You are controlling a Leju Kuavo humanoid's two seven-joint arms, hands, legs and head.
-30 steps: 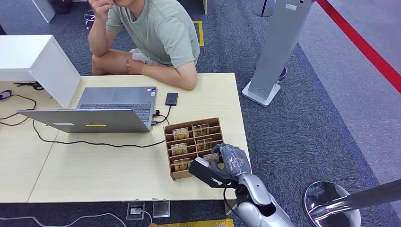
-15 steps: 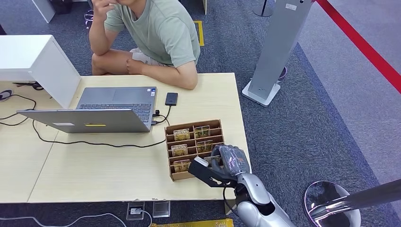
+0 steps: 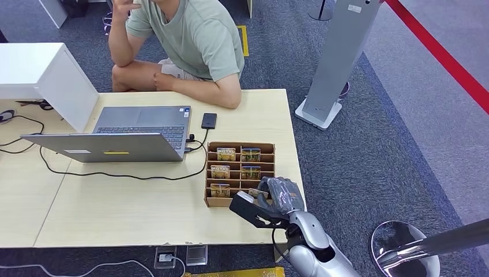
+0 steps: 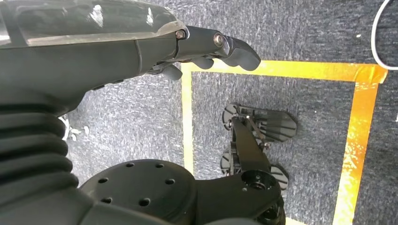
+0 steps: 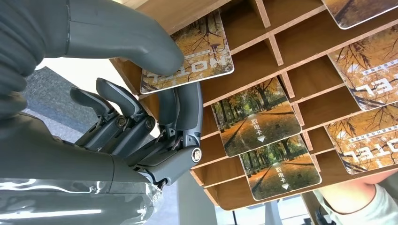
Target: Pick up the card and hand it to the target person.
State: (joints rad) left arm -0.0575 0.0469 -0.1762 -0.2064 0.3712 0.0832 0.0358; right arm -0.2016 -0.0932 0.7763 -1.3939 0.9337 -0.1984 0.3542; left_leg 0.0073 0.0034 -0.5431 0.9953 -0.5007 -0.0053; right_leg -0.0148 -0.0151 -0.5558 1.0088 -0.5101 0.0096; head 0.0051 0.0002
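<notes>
A wooden card holder stands on the table's near right part, with autumn-print cards in its slots. My right hand is at the holder's near right corner. In the right wrist view its thumb lies on one card in the nearest slot and a dark finger comes up under that card, so the hand pinches it. The card still sits in its slot. My left hand hangs over the carpet, holding nothing, fingers loosely extended. A person in a green shirt sits across the table.
An open laptop with cables, a black phone and a white box occupy the table's left and far side. The person's forearm rests on the far edge. A grey stand rises right of the table.
The card holder has turned on the table and now sits square to the edge, its far end swung right. My right hand has stayed at its near right corner.
</notes>
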